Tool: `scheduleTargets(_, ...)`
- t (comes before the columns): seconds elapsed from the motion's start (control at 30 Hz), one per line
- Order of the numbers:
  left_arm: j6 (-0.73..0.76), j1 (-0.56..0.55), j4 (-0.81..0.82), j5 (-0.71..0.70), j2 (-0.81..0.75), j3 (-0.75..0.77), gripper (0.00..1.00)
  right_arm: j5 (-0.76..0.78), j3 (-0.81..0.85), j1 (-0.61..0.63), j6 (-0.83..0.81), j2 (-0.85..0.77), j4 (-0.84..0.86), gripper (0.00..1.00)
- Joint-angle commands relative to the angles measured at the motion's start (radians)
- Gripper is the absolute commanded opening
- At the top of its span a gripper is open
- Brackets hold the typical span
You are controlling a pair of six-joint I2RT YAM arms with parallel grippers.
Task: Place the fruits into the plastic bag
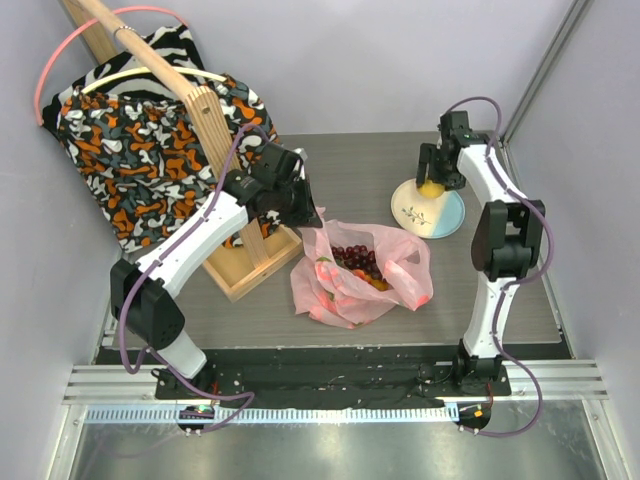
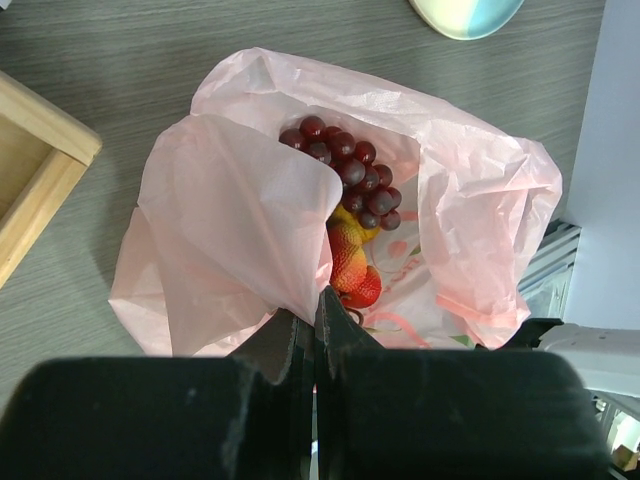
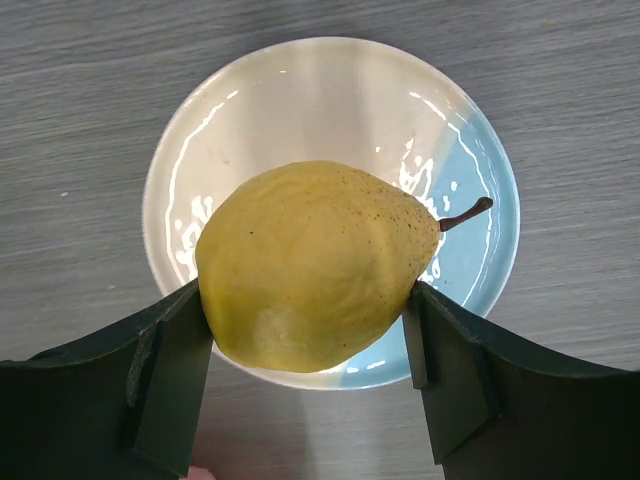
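**PEAR TRANSFER: CARRY AND RELEASE INTO THE BAG**

**Left side.** The left hand [image 2: 318, 305] is clenched on a fold of the plastic bag [image 2: 230, 210], pinching the pink film and lifting it so the mouth gapes. The bag lies on the surface [image 1: 500, 290] between the two arms. Inside it are a grape bunch [image 2: 348, 170], strawberries [image 2: 352, 270] below it, and a scrap of yellow-orange fruit too hidden to name.

**Right side.** The right hand [image 3: 308, 335] grasps a yellow pear [image 3: 310, 250] across its broad belly, one finger on each flank, above the cream-and-blue plate [image 3: 330, 90]. Whether the pear has cleared the plate cannot be told.

**Procedure (judged).**
1. Raise the pear straight up before traversing left.
2. Approach the mouth on its open side, away from the pinched fold.
3. Lower until the pear sits inside the rim, then release.

**Caution.** The film is thin, so a brush from the fingers may collapse the opening. The left hand's pinch should not slacken.
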Motion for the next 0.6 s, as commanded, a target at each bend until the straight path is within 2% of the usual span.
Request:
scheduleTargets(0.0,0.006,0.030,0.033,0.026,0.002,0.023,0.00,-0.053,-0.052,0.001,0.026,-0.160,0.020,0.36)
scheduleTargets(0.37,0.004,0.031,0.067,0.059,-0.010,0.003,0.00,-0.294,-0.224,0.057,0.089,-0.430,0.060,0.33)
scheduleTargets(0.57,0.024,0.031,0.040,0.035,-0.020,0.004,0.00,-0.355,-0.310,0.212,0.067,-0.550,0.064,0.33)
